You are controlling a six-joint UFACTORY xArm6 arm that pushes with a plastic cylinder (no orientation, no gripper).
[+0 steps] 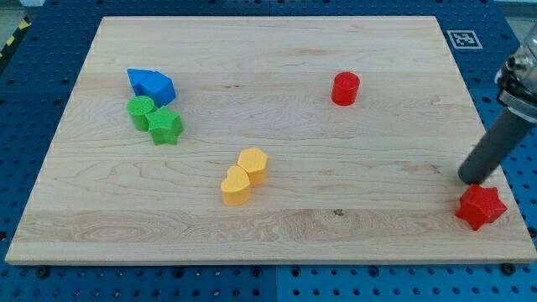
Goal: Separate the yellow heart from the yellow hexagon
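Note:
The yellow heart (236, 185) lies just below the board's middle, touching the yellow hexagon (253, 164), which sits up and to its right. My tip (470, 179) is far off at the view's right, just above and left of a red star (481, 206). The rod rises from there toward the upper right edge of the view. The tip is well apart from both yellow blocks.
A red cylinder (345, 88) stands at upper middle right. At upper left, two blue blocks (151, 84) touch a green cylinder (140, 109) and a green star (165, 126). The wooden board (268, 243) lies on a blue pegboard.

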